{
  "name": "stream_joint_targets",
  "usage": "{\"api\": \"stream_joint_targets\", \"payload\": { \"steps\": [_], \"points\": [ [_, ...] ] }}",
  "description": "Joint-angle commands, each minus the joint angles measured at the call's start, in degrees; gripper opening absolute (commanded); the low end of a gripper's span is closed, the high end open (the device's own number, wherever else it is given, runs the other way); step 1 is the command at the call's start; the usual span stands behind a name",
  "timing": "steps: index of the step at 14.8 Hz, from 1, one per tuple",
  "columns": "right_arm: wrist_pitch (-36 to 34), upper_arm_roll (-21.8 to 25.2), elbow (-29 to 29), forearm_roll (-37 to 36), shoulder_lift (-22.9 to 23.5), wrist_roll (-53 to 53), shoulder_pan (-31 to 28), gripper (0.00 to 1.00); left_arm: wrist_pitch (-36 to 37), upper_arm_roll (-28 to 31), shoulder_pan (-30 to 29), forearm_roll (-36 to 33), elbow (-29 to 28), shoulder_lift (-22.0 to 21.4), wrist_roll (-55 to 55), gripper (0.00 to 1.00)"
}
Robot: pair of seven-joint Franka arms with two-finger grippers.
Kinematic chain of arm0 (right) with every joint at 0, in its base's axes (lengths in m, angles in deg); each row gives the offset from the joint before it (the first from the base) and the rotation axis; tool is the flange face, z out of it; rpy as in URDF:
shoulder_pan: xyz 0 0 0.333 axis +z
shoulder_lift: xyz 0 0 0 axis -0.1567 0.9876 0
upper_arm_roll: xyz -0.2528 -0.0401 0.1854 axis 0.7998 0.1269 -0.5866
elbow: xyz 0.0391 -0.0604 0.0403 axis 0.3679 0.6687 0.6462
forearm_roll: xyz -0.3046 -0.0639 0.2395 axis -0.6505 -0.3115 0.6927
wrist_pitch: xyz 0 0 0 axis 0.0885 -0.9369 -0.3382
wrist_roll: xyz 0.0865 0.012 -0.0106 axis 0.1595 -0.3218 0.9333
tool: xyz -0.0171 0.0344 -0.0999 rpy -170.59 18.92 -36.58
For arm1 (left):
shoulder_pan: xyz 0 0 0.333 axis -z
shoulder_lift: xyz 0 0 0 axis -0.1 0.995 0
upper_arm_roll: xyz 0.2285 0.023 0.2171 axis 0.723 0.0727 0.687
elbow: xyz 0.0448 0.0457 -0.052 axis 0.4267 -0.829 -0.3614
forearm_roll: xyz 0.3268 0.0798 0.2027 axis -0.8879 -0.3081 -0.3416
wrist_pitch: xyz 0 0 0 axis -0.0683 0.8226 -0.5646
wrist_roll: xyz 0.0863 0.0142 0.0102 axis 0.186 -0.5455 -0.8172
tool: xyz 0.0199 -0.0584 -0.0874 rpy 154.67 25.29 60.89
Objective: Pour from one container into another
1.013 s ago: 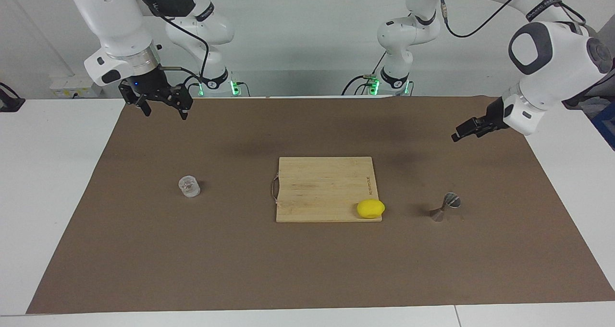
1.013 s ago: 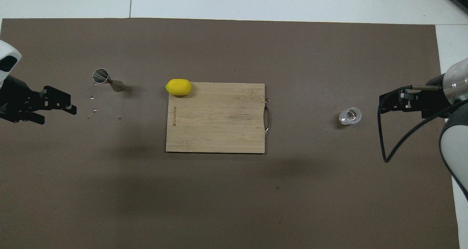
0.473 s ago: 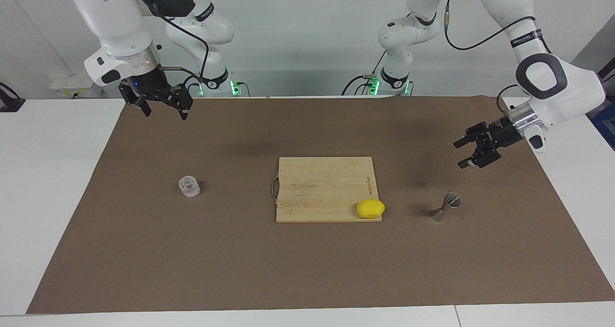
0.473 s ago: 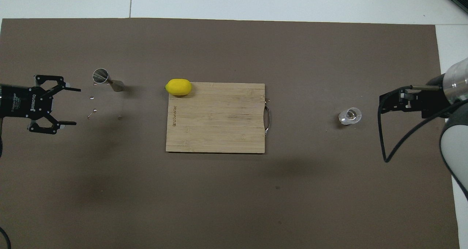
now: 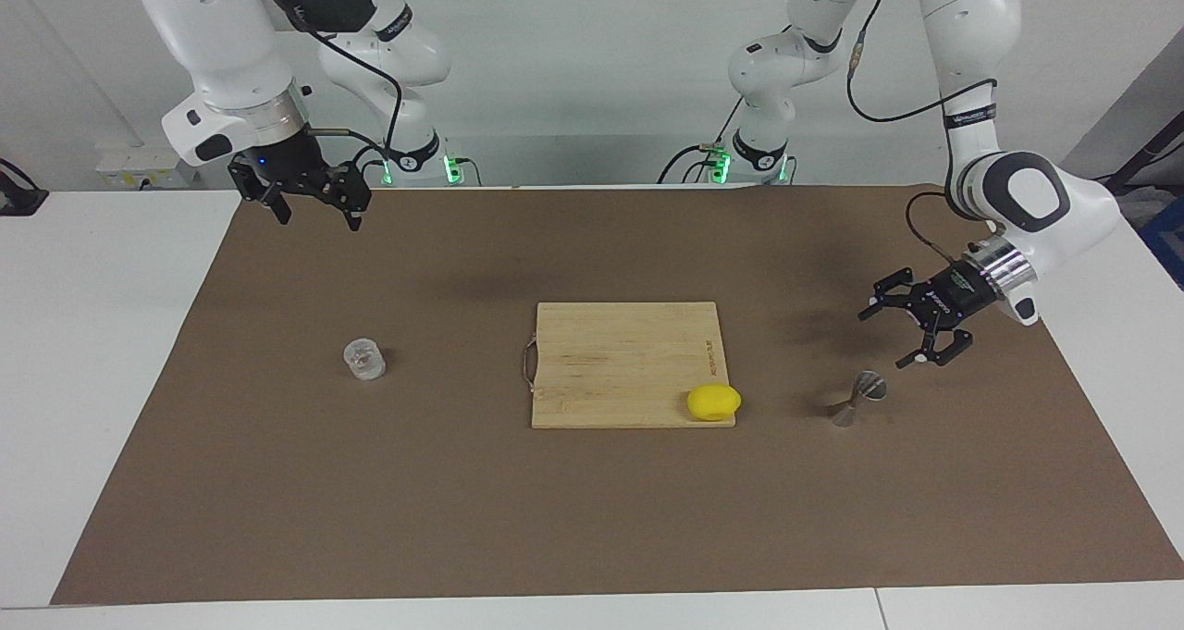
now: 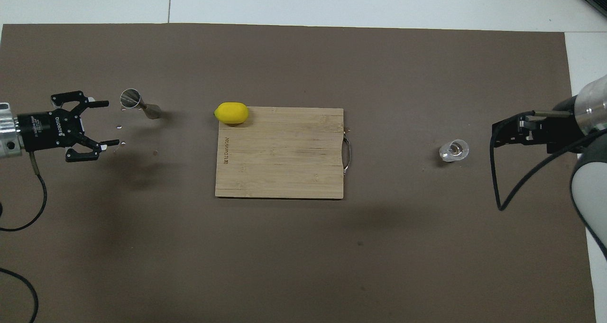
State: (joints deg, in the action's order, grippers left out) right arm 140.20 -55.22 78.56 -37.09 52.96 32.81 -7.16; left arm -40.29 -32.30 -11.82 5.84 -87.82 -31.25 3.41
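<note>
Both arms are glossy white with rounded shells, dark grey joint caps and silver wrist rings. Loose black cables loop along them. Green lights glow at their bases. The left gripper (image 5: pixel 898 334) and right gripper (image 5: pixel 315 215) are black, linked-finger units.

Robot lab: two white arms (image 5: pixel 231 47) (cabled) at a brown-matted table (image 5: pixel 592 519)

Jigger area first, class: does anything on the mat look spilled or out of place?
Yes. Small shiny specks lie scattered on the brown mat beside the jigger, like spilled droplets or bits. What they are cannot be told.
</note>
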Motion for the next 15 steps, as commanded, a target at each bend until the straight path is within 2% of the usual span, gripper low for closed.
{"api": "stream_joint_targets", "payload": {
  "steps": [1,3,15],
  "points": [
    [-0.1,-0.3,0.6,0.4,-0.7,-0.7,-0.6,1.00,-3.8,-0.4,-0.9,7.8,-3.4,0.5,-1.2,1.00],
    [-0.1,-0.3,0.6,0.4,-0.7,-0.7,-0.6,1.00,-5.0,-0.7,-0.6,11.6,-5.2,0.5,-0.9,1.00],
    [-0.7,-0.3,0.6,0.4,-0.9,-0.6,-0.4,1.00,-9.5,-1.0,3.1,23.1,-5.5,0.7,-0.5,1.00]
  ]
}}
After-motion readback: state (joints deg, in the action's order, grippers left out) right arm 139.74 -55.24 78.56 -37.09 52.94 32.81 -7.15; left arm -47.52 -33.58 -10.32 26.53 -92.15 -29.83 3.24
